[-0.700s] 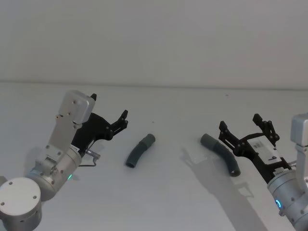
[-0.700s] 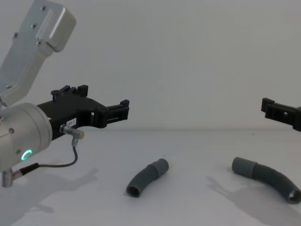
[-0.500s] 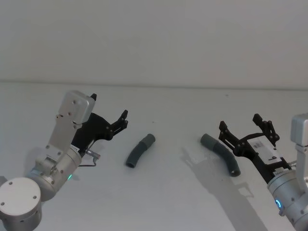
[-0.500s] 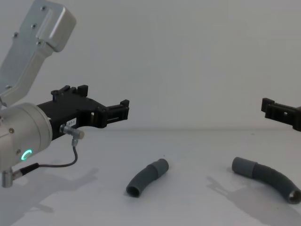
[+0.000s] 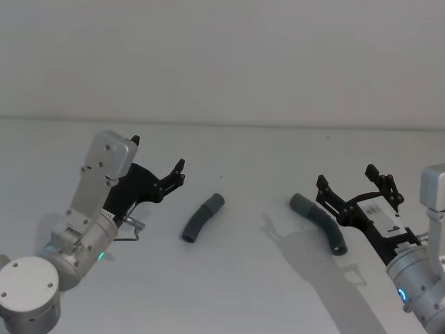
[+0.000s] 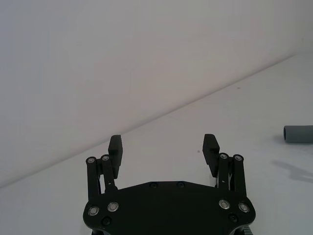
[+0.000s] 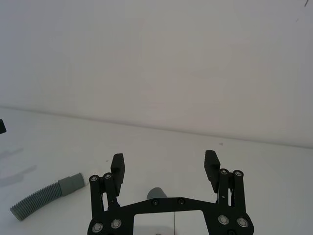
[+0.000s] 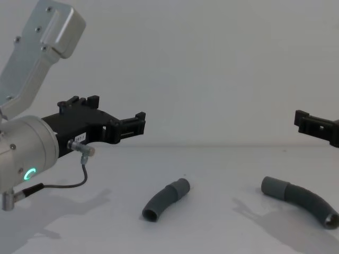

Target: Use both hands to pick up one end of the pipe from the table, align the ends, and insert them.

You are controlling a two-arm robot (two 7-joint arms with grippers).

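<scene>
Right now my left pincer (image 5: 158,152) hangs wide open and empty, raised off the table (image 5: 236,292). It sits to the left of the left hose piece (image 5: 201,218) and clear of it, with its fingers aimed toward it. A green ring (image 8: 32,172) glows on the silver arm behind that pincer.

I take the left hose piece as my marker. It lies flat on the table, curved, with its ribbed open end nearer me. Its smooth left cuff (image 5: 217,202) is at the far end, turned to the right.

Well to the right of that piece lies the right hose piece (image 5: 320,220), also flat on the table. Its right cuff (image 5: 300,204) is at the far end and points back toward the left hose piece. The two cuffs are the closest ends of the pair, yet well apart.

My right pincer (image 5: 345,175) is farther right again, raised above the right hose piece. Its jaws are spread wide, gripping nothing and touching neither piece.
</scene>
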